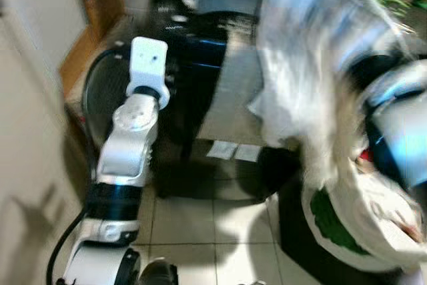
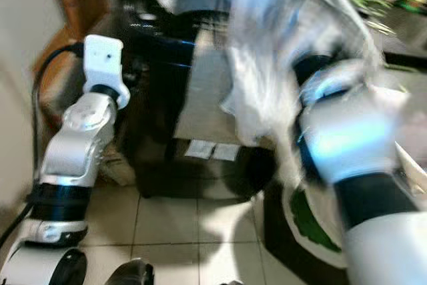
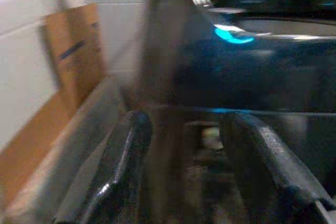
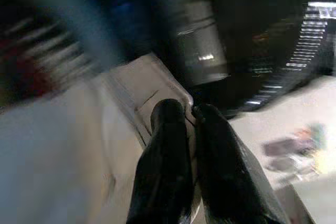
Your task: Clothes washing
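A black top-loading washing machine point(image 1: 200, 51) stands ahead, its round opening point(image 3: 283, 24) showing in the left wrist view. My right gripper point(image 4: 188, 109) is shut on the edge of a pale white-blue garment point(image 1: 307, 65), which hangs blurred in the air to the right of the machine. My right arm point(image 2: 347, 138) is raised under that cloth. My left gripper point(image 3: 186, 124) is open and empty, held close to the machine's left side, with its white wrist housing point(image 1: 148, 58) up beside the machine's front.
Brown cardboard point(image 1: 93, 18) leans on the wall left of the machine. A white and green heap of laundry point(image 1: 347, 225) sits low at the right. Pale floor tiles point(image 1: 200, 231) lie in front of the machine, and two white labels point(image 1: 233, 151) are on its front.
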Available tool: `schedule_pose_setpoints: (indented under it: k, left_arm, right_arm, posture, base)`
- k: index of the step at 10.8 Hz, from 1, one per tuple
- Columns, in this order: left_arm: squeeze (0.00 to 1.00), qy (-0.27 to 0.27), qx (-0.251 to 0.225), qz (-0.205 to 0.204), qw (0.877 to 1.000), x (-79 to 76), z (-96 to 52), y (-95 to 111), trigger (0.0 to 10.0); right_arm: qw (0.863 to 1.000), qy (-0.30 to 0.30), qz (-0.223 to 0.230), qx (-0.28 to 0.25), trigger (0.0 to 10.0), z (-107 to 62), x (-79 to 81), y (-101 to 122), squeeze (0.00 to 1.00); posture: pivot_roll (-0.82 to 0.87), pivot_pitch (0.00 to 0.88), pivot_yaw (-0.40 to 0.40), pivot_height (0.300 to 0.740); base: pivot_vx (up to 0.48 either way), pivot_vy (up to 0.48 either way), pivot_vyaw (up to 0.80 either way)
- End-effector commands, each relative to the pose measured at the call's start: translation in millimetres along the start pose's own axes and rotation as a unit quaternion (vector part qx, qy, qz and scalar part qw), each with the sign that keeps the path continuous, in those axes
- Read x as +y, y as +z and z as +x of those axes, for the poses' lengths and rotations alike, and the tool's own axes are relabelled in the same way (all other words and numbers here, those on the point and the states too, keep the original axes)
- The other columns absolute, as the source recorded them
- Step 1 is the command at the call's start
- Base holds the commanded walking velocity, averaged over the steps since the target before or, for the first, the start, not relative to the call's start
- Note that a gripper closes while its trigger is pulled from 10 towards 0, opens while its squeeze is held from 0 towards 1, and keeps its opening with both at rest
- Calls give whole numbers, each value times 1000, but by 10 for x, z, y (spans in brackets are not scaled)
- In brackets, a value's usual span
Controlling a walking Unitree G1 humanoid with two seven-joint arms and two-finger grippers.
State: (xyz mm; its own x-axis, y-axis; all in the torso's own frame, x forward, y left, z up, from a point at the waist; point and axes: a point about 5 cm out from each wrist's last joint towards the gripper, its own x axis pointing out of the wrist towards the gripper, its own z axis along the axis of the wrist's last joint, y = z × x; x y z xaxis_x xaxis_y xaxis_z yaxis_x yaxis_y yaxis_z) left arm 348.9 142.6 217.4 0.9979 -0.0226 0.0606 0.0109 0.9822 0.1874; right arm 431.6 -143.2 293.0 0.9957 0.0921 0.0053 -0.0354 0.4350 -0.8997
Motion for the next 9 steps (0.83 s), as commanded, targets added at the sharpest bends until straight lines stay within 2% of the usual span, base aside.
schedule_pose_setpoints:
  k: [1,2,3,4,5,8,9]
  left_arm:
    - [0,-12,-5,7,1000,-59,-32,44,10000]
    - [0,-13,-1,15,1000,-41,-55,52,10000]
    - [0,-12,4,16,1000,-21,-94,56,10000]
    - [0,-16,10,18,1000,-28,-103,51,10000]
    - [0,-21,12,18,1000,-49,-105,53,10000]
    - [0,-32,12,16,999,-88,-105,101,10000]
    - [0,-32,9,18,999,-83,-104,112,10000]
  right_arm:
    - [999,14,-19,26,0,-15,-3,-137,0]
    - [998,29,7,54,0,-42,171,-315,0]
    - [994,46,54,81,8784,-69,274,-444,0]
    - [988,41,107,100,10000,-94,334,-545,51]
    - [987,43,115,104,10000,-102,358,-573,1000]
    - [982,26,142,124,10000,-151,394,-747,1000]
    - [978,16,168,123,10000,-157,398,-765,1000]
  posture:
    - [263,0,-144,740]
    - [266,0,-136,740]
    - [265,0,-132,740]
    - [256,0,-122,740]
    - [250,0,-116,740]
    - [240,0,-107,740]
    - [241,0,-107,740]
  base:
    - [0,0,0]
    - [0,0,0]
    - [0,0,0]
    - [0,0,0]
    - [0,0,0]
    - [0,0,0]
    - [0,0,0]
